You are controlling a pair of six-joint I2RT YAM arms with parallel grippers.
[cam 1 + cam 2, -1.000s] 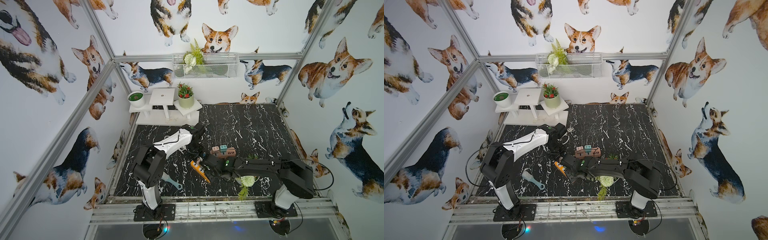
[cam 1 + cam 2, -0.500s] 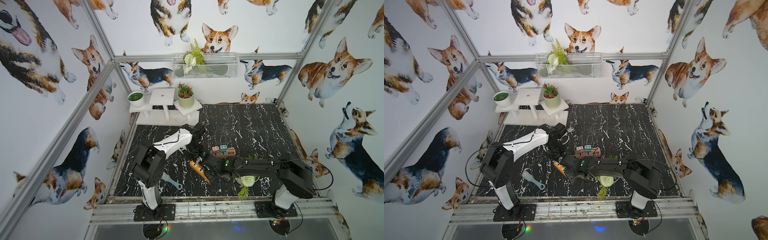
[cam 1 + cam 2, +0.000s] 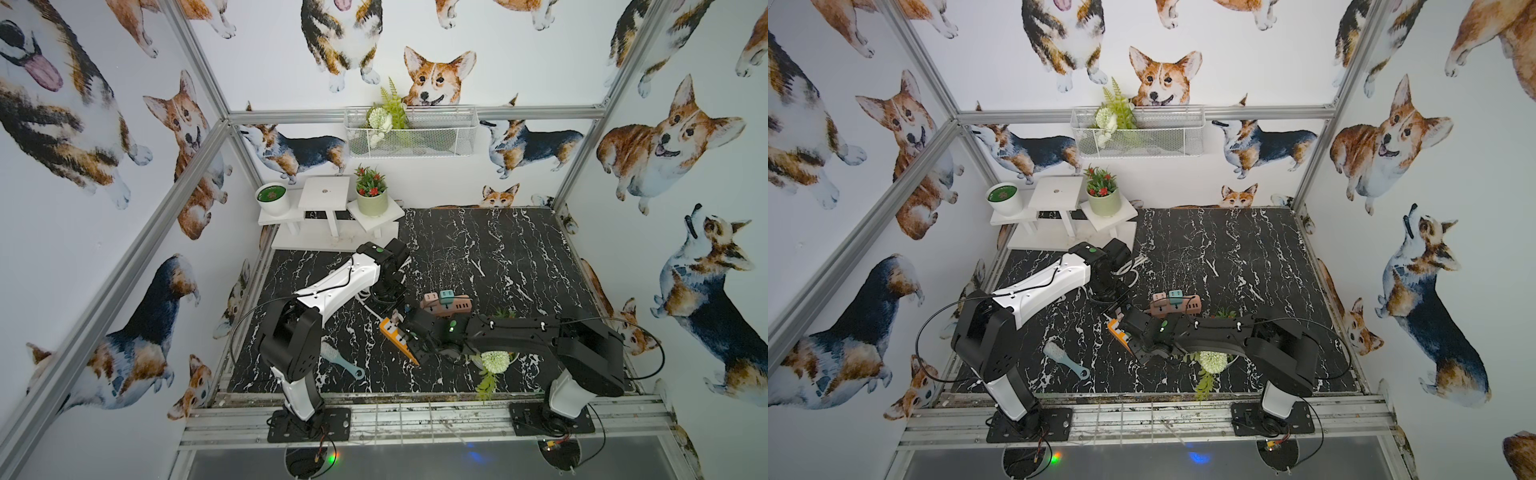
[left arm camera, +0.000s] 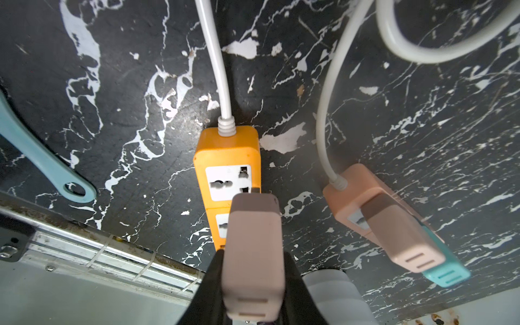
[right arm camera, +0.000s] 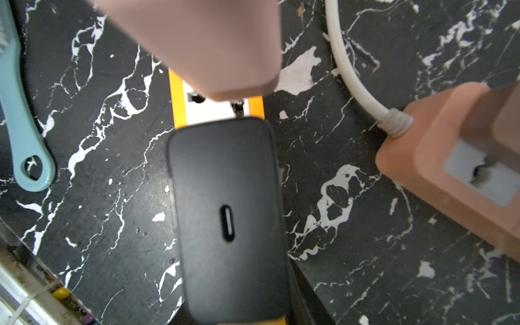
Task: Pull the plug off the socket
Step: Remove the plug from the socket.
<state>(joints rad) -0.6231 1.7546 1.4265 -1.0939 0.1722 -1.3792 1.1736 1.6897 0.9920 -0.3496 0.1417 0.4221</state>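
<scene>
An orange socket strip (image 4: 225,157) with a white cable lies on the black marble floor, seen in both top views (image 3: 395,337) (image 3: 1116,330). My left gripper (image 4: 253,261) is shut on a pale pink plug (image 4: 253,239), its black fingers (image 4: 292,270) pressed on both sides. A metal prong shows under the plug's end, over the strip's white socket face (image 5: 213,112). My right gripper (image 5: 236,309) is part open around a black plug (image 5: 228,213) that stands on the same strip. In a top view the two grippers meet over the strip (image 3: 409,332).
A peach socket strip (image 4: 346,197) with a brownish plug (image 4: 399,233) and a teal plug (image 4: 447,277) lies beside the orange one. A light blue brush (image 3: 343,361) lies near the front left. A white flower (image 3: 494,361) lies under the right arm. White stands with pots (image 3: 324,199) occupy the back left.
</scene>
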